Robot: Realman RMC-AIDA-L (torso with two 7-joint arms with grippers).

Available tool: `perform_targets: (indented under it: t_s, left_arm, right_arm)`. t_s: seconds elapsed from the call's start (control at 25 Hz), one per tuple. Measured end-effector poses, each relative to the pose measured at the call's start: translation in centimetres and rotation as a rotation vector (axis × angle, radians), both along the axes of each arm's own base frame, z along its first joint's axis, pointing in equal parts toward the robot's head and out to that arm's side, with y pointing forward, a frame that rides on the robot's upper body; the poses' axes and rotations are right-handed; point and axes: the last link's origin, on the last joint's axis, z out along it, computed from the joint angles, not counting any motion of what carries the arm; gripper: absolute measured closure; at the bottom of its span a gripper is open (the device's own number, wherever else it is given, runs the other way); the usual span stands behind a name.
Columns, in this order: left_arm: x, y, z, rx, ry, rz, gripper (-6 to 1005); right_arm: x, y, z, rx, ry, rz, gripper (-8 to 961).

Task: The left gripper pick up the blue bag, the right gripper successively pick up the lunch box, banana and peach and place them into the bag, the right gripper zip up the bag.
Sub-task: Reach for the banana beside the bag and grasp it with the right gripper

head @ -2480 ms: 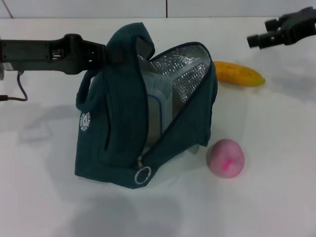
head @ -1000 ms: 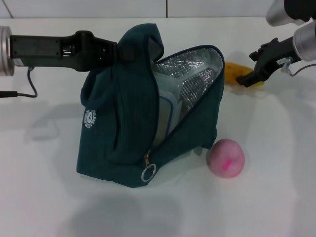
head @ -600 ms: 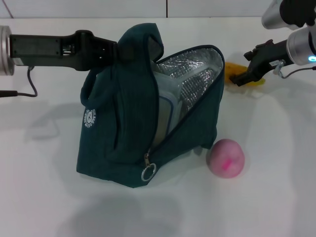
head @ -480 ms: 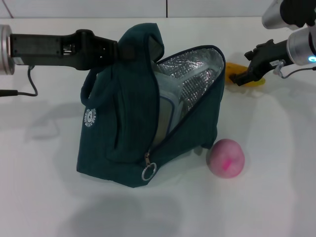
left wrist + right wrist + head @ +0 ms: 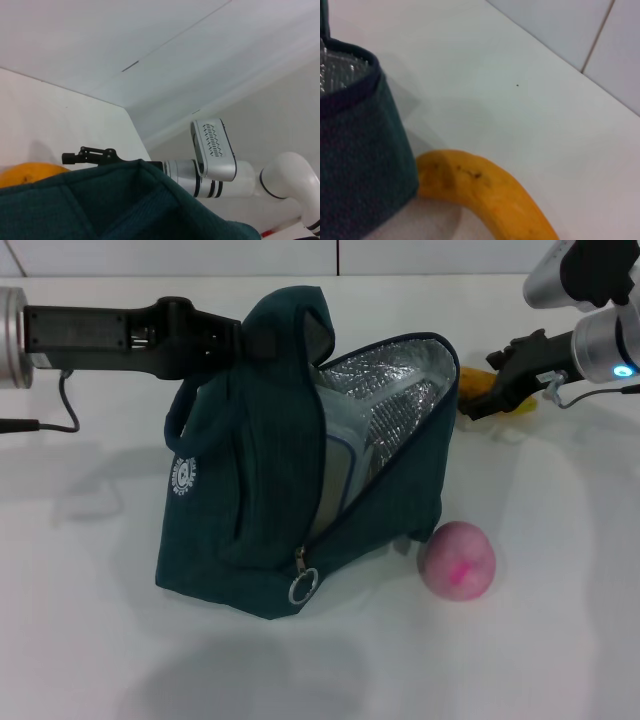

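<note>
Banana (image 5: 478,383) on table just right of blue bag (image 5: 270,500), long axis crosswise, directly under right gripper (image 5: 492,390); jaws open. Left gripper (image 5: 232,343) clamped on bag's top, mouth gaping toward the right arm.

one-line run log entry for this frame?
left gripper: holding blue bag open | lunch box: inside | right gripper: at banana | peach: on table

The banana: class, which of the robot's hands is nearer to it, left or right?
Right. The right hand is down at the banana, just right of the blue bag's open mouth. The left hand is across the bag, at its top handle.
</note>
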Motion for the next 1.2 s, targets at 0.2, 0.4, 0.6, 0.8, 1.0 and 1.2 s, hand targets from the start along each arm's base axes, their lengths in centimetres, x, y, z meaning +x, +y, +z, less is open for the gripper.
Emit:
perform_targets:
  t_s: [0.2,0.4,0.6,0.8,1.0,1.2]
  left_arm:
    - [0.02,0.00,-0.01,0.000,0.000,-0.001,960]
    - [0.02,0.01,0.00,0.001,0.000,-0.002,960]
    - [0.02,0.01,0.00,0.001,0.000,-0.002,960]
    - [0.02,0.01,0.01,0.001,0.000,-0.002,960]
    - [0.02,0.01,0.02,0.002,0.001,-0.002,960]
    - [-0.02,0.04,0.10,0.004,0.001,-0.001,959]
  right_arm:
    - [-0.02,-0.22,-0.26,-0.008,0.026,-0.002,145]
    - [0.10,-0.30,-0.33,-0.011,0.026,-0.007,146]
    - [0.10,-0.26,-0.42,-0.005,0.026,-0.007,147]
    - [0.09,-0.29,-0.42,-0.008,0.027,-0.007,149]
    - [-0.34,-0.69,-0.48,-0.056,0.043,-0.016,152]
    - [-0.55,-0.95,-0.47,-0.082,0.052,-0.028,157]
